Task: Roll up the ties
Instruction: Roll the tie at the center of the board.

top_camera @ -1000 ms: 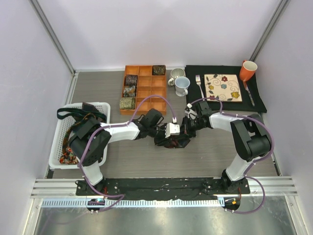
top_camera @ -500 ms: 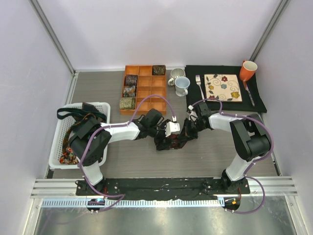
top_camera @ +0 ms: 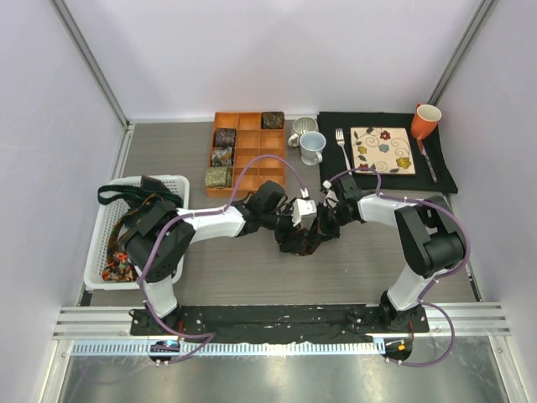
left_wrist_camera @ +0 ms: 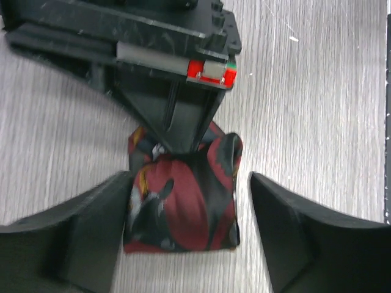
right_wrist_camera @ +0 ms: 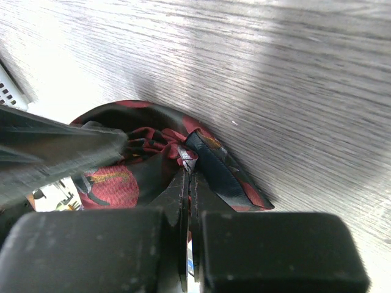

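A rolled maroon and black tie (left_wrist_camera: 180, 204) lies on the wooden table (top_camera: 218, 269) between the two arms. My left gripper (left_wrist_camera: 189, 204) is open, one finger on each side of the roll, the right finger apart from it. My right gripper (right_wrist_camera: 188, 168) is shut, its tips pinching a fold of the same tie (right_wrist_camera: 122, 183) at the roll's far end. In the top view both grippers, left (top_camera: 295, 225) and right (top_camera: 323, 225), meet over the tie (top_camera: 300, 245). Several rolled ties (top_camera: 221, 155) sit in an orange tray (top_camera: 252, 155). Loose ties (top_camera: 134, 227) fill a white basket (top_camera: 101, 252).
Two mugs (top_camera: 309, 141) stand right of the orange tray. A black placemat (top_camera: 386, 176) at the back right holds a flowered plate (top_camera: 383, 150), a fork (top_camera: 341, 147), a knife (top_camera: 428, 164) and an orange mug (top_camera: 425, 120).
My left gripper has opened and let go of the roll, and has shifted a little to the right. My right gripper has stayed shut at the tie.
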Motion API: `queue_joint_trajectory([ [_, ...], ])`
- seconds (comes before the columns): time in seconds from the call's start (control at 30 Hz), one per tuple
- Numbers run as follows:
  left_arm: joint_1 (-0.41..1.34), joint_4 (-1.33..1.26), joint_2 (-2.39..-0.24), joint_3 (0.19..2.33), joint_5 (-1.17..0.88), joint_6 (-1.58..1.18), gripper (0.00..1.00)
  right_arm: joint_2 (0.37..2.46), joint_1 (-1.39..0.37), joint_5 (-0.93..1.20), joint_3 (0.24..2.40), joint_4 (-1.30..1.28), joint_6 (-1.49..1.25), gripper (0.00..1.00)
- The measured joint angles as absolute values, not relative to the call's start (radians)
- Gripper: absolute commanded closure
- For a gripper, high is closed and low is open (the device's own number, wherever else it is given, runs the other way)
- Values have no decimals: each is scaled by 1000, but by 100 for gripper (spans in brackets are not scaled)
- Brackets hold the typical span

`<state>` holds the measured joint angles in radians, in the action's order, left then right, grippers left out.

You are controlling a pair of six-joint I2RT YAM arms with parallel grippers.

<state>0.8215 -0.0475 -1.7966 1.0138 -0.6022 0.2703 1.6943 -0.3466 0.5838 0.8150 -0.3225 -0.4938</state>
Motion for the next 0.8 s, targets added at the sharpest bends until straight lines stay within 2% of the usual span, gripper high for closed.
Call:
queue_joint_trajectory([
  [0.13,836,-63,-1828,1021,-588,260,50,1689,-348,581,815,-327,-487,99],
  [0.17,838,-62,-1833,1021,-587,263,59,1685,-348,577,815,-331,-485,99],
  [0.23,843,-59,-1834,1016,-585,279,65,1672,-350,560,815,-341,-479,99],
  [0.27,846,-62,-1831,1012,-582,287,70,1666,-350,553,815,-346,-477,96],
  [0.37,853,-80,-1816,986,-572,329,73,1647,-350,540,815,-371,-476,78],
  [0.4,856,-86,-1812,979,-568,341,73,1642,-347,538,815,-378,-477,63],
  [0.5,863,-89,-1796,961,-551,376,74,1606,-315,526,815,-413,-487,43],
  [0.57,866,-89,-1792,956,-544,390,75,1557,-277,525,812,-427,-495,38],
  [0.7,870,-93,-1790,953,-542,408,76,1486,-223,525,803,-424,-509,35],
  [0.73,870,-93,-1790,953,-542,410,76,1485,-216,526,800,-419,-511,23],
  [0.8,870,-93,-1790,952,-542,417,76,1501,-212,530,785,-403,-519,16],
])
